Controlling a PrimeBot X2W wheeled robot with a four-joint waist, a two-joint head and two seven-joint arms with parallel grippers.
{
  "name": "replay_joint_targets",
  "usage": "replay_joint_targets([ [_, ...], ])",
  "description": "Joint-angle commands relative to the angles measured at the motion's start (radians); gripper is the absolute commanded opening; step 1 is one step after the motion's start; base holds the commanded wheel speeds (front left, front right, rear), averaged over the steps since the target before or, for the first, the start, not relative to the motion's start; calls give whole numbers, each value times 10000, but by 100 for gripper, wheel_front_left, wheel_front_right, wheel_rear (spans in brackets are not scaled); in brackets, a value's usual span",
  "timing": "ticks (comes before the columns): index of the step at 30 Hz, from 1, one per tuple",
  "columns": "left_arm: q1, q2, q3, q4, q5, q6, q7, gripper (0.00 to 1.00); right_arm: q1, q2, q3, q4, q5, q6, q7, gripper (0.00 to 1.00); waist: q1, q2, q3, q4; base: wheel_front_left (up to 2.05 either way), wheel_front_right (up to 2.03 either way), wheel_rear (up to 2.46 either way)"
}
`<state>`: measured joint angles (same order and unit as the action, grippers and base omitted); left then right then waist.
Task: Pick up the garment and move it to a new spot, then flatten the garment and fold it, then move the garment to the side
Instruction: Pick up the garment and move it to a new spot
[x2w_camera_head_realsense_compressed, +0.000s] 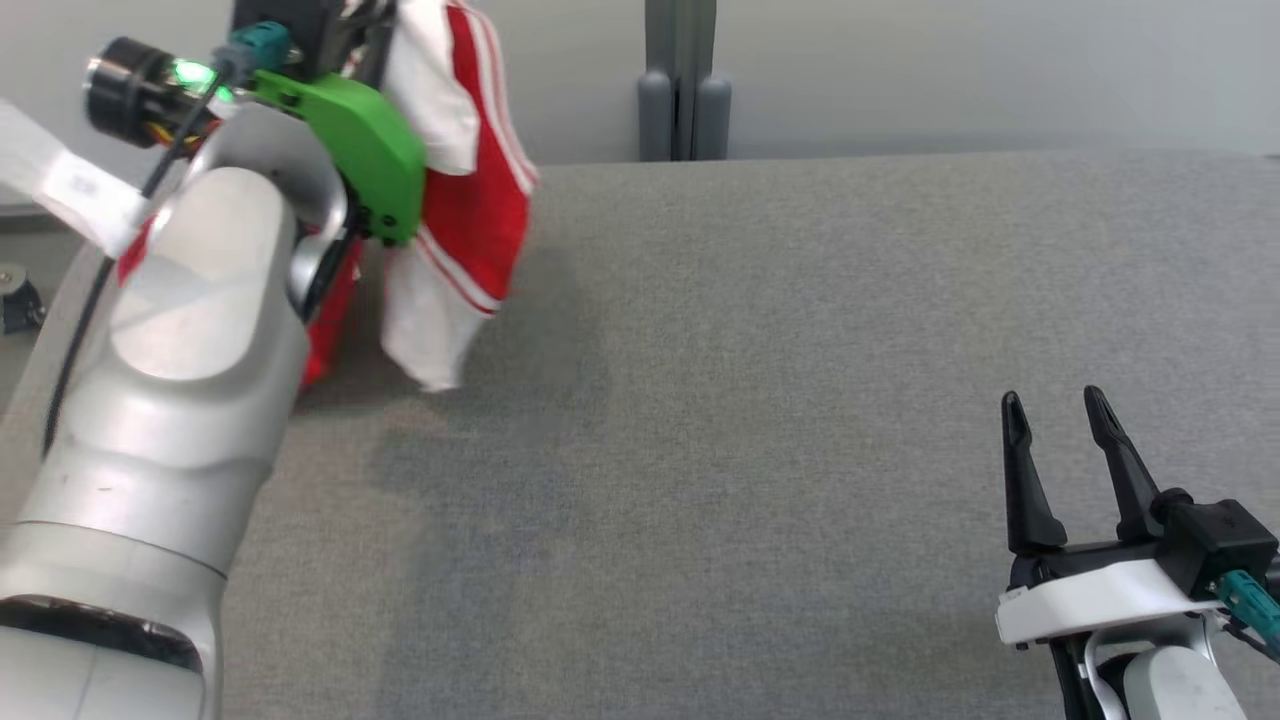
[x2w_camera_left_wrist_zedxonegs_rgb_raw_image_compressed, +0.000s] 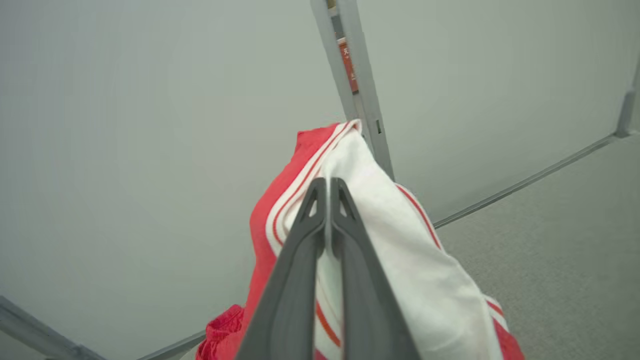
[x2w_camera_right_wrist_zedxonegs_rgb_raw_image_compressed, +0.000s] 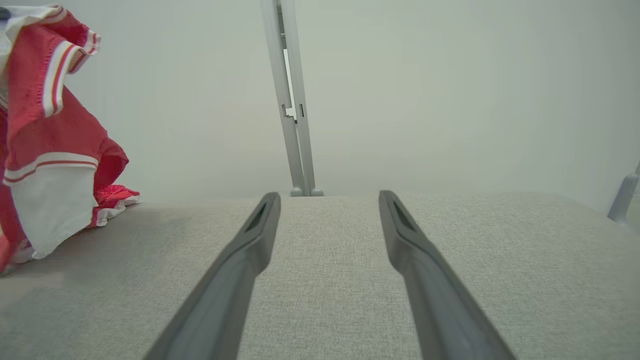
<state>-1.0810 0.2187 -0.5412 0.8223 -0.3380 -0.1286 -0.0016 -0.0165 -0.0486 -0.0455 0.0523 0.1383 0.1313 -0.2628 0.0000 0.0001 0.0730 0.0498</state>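
The left gripper (x2w_camera_left_wrist_zedxonegs_rgb_raw_image_compressed: 327, 189), its fingers pressed together, pinches a fold of the red-and-white garment (x2w_camera_head_realsense_compressed: 470, 200). The garment hangs well left of the grey post (x2w_camera_head_realsense_compressed: 685, 90), its lower hem reaching the grey padded table (x2w_camera_head_realsense_compressed: 800, 420). The right gripper (x2w_camera_head_realsense_compressed: 1052, 400) hovers right of the post and nearer the robot, fingers spread, holding nothing.

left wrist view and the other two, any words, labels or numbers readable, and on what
Red label on the grey post: pale characters, too blurred to read.
White strip at the head view's left edge: faint grey print, too small to read.
Garment: stripes, no lettering seen.
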Motion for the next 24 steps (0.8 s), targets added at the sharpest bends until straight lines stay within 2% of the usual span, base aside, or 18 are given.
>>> replay_joint_targets([
  [1,162,-135,-310,-490,-366,-13,60,0,184,-31,-127,-22,39,-12,-30,100,0,-1,-828,-754,0,0,0],
  [6,404,-588,-1011,-2222,-1650,-13,186,0,297,-28,-488,-107,-68,-10,-30,100,0,-1,-873,-1309,0,0,0],
  [11,770,-1156,-1064,-3410,-2591,-10,38,0,317,-28,-665,-101,-55,-10,-31,100,0,-1,-766,-1805,0,0,0],
  [13,1161,-1309,-1016,-3577,-2905,137,-36,0,326,-28,-705,-95,14,-10,-30,100,0,-1,-672,-1956,0,0,0],
  [17,2341,-1492,-1082,-3191,-3340,531,-345,0,172,-29,-590,-134,139,-10,-31,100,0,-1,-381,-2198,0,0,0],
  [24,4070,-1459,-625,-776,-3677,1377,-1768,0,-105,-29,-519,-184,177,-10,-31,100,0,-1,230,-2266,0,0,0],
])
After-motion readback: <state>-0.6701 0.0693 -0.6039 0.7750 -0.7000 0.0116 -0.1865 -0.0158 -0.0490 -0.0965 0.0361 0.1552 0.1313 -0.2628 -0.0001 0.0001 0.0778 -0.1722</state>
